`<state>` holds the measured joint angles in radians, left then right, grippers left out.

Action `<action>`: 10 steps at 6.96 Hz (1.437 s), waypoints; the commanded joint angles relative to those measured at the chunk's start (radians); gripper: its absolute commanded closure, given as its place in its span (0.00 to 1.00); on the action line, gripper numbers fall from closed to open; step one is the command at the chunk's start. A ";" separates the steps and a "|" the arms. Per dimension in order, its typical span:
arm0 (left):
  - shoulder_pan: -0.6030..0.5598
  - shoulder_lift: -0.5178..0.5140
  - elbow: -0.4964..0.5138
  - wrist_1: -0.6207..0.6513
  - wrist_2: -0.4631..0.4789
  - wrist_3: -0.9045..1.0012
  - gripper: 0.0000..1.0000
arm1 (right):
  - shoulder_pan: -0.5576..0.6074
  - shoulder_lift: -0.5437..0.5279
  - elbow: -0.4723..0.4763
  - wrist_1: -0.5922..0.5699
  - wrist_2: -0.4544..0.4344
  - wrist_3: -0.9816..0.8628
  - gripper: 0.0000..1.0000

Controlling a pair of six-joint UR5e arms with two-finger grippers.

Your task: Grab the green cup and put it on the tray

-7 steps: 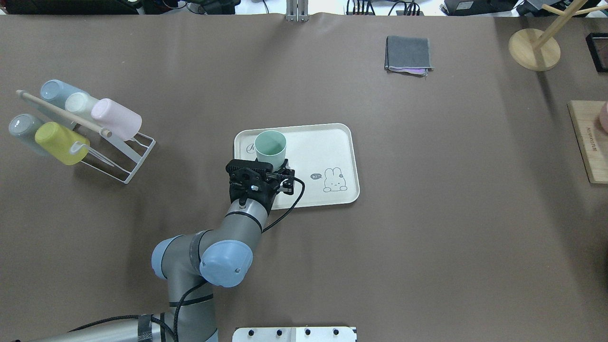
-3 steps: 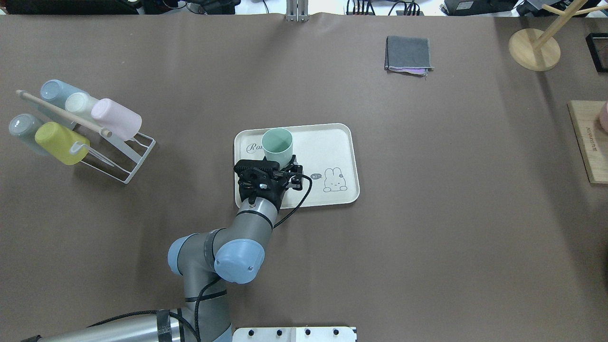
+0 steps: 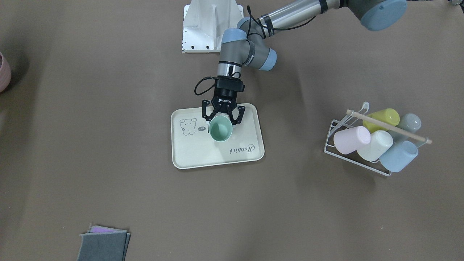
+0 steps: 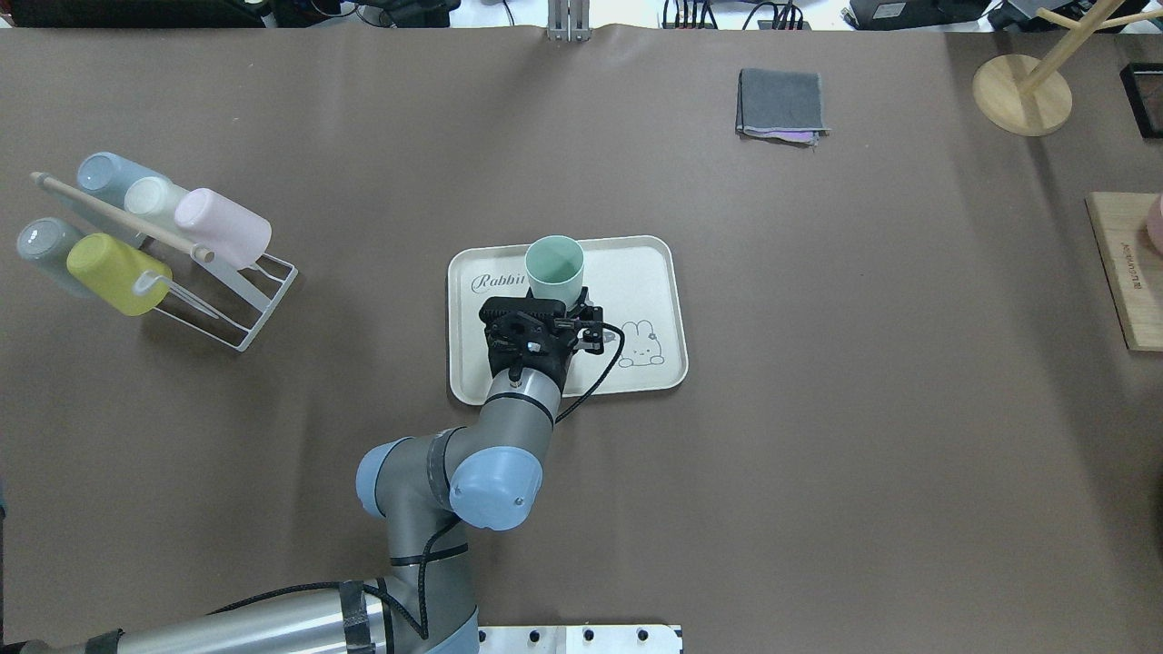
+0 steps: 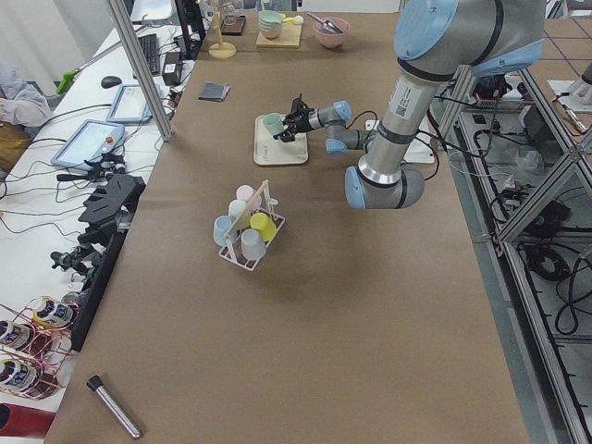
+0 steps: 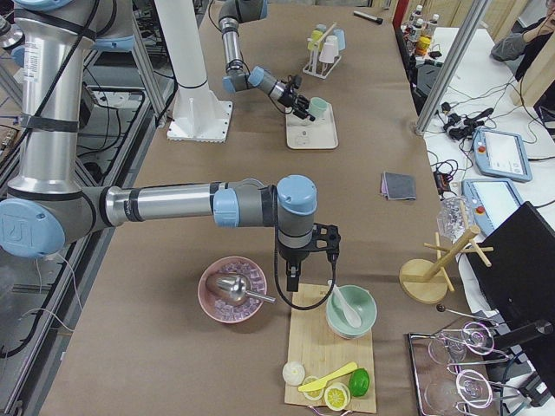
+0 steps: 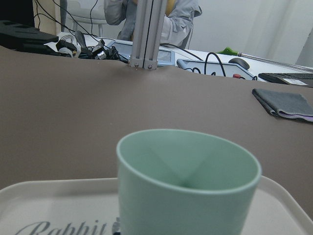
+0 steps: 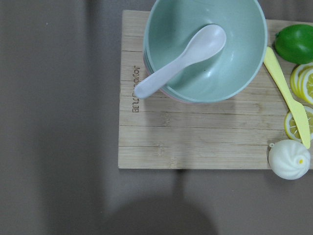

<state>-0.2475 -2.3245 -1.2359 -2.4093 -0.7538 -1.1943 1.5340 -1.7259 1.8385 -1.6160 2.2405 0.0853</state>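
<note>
The tabletop (image 4: 818,409) is covered in a matte brown sheet. Near its middle the cream tray (image 4: 641,272) lies flat, its long side running across the robot's front. Well apart from it, on the robot's left, stands a white wire cup rack (image 4: 269,307). Toward the far edge on the right half lies a folded grey cloth (image 4: 781,102), and the round wooden base of a stand (image 4: 1021,94) sits near the far right corner. A wooden board (image 4: 1127,282) lies at the right end, a pink bowl (image 6: 232,290) just beside it. A white mounting plate (image 4: 563,639) sits at the near edge.
</note>
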 commanded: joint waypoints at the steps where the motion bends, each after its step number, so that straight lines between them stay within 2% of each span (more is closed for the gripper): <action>1: 0.001 -0.045 0.062 0.042 0.074 0.033 0.83 | 0.000 -0.010 -0.001 0.002 0.001 0.005 0.00; 3: 0.007 -0.052 0.094 0.052 0.149 0.025 0.84 | 0.000 -0.011 -0.010 0.002 0.001 0.004 0.00; 7: 0.031 -0.050 0.133 0.056 0.195 -0.062 0.82 | 0.000 -0.011 -0.015 0.002 0.001 0.002 0.00; 10: 0.037 -0.055 0.136 0.056 0.195 -0.077 0.69 | 0.000 -0.011 -0.015 0.002 0.001 0.002 0.00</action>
<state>-0.2132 -2.3770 -1.1003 -2.3532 -0.5590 -1.2695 1.5340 -1.7364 1.8244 -1.6138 2.2412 0.0875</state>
